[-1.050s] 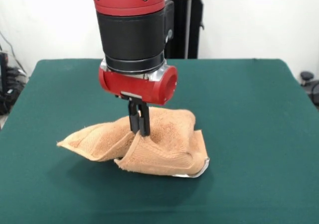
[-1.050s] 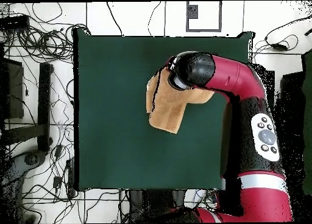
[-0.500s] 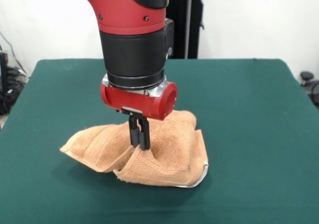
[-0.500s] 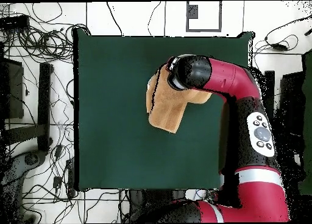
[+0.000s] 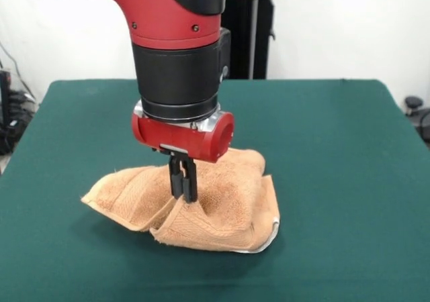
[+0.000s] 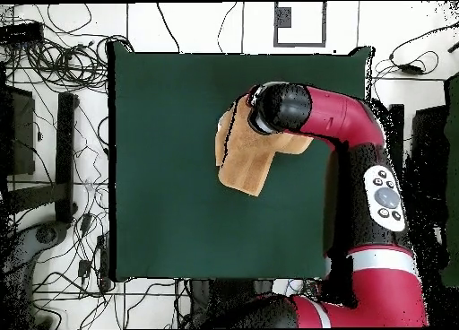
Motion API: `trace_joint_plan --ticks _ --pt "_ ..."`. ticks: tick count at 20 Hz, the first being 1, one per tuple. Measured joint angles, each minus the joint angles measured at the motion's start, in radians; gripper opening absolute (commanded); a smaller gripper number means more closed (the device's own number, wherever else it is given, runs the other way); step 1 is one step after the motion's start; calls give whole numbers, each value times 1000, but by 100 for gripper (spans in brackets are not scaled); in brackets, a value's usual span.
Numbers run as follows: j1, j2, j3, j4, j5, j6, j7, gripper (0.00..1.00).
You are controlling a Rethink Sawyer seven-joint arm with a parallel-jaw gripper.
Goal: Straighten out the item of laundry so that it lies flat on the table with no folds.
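Judging from the front view, the job is far from done: the towel (image 5: 201, 205) sits bunched in a humped heap near the middle of the table (image 5: 349, 181), with one flap running out to the picture's left, a thick fold along the near side, and a pale edge, perhaps the tag, showing at its lower right corner. The gripper (image 5: 183, 193) has its fingers drawn tight together, pinching a raised ridge of cloth at the heap's top, and the fabric drapes down from that pinch on both sides. What is left, in my reading, is nearly everything: opening the folds and laying the cloth out in a single layer. Bare green felt lies all round the heap here, widest toward the picture's right and broad on the near side too, so there looks to be ample room to drag a corner outward.

Looking from overhead, the towel (image 6: 246, 160) shows as a compact tan patch right of the table's centre and a little toward its far side, partly hidden under the arm's wrist; the gripper itself cannot be seen there. All four table (image 6: 161, 219) edges stand well apart from the cloth, the widest open stretch being toward the picture's left. Beyond the edges lie cables and stands on the floor.
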Motion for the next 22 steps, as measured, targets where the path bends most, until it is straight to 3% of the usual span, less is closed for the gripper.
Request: trace_joint_plan --ticks 9,22 --pt "-29 -23 18 5 0 12 0 0" --pt "-172 -72 91 10 -17 105 0 0"
